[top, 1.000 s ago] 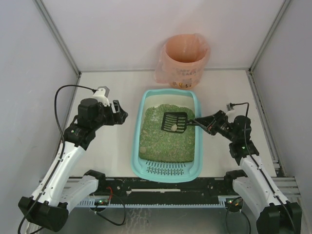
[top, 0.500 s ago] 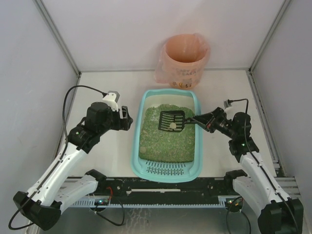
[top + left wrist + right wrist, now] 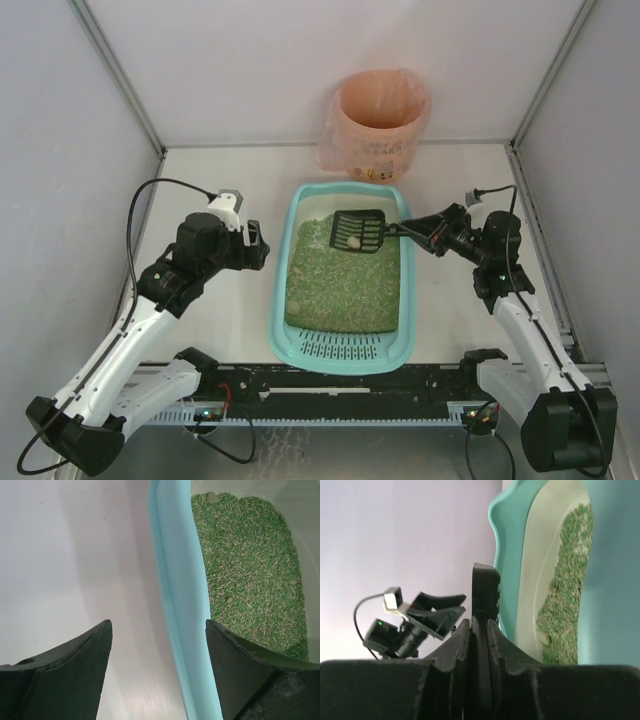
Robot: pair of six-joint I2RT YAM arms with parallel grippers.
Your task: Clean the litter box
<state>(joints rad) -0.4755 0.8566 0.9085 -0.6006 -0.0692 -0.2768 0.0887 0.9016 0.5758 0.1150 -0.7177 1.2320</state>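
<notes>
right gripper [image 3: 428, 232] is clamped on the handle of the black slotted scoop [image 3: 358, 231]. Right wrist view agrees: fingers [image 3: 454, 647] are pinched tight on the handle, seen edge-on. The scoop head is raised over the far end of the litter box [image 3: 278, 300], with a pale lump [image 3: 353, 239] sitting in it.

left gripper [image 3: 258, 247] has its jaws wide apart and holds nothing. It sits just beside the box's left rim, over the table [image 3: 215, 180]. In the left wrist view the teal rim runs up between the fingertips, with green litter [image 3: 250, 570] to its right.

The litter box sits mid-table between the arms, slotted grate end nearest the bases. The pink-bagged bin [image 3: 380, 115] stands just past its far end; can't tell if they touch.
</notes>
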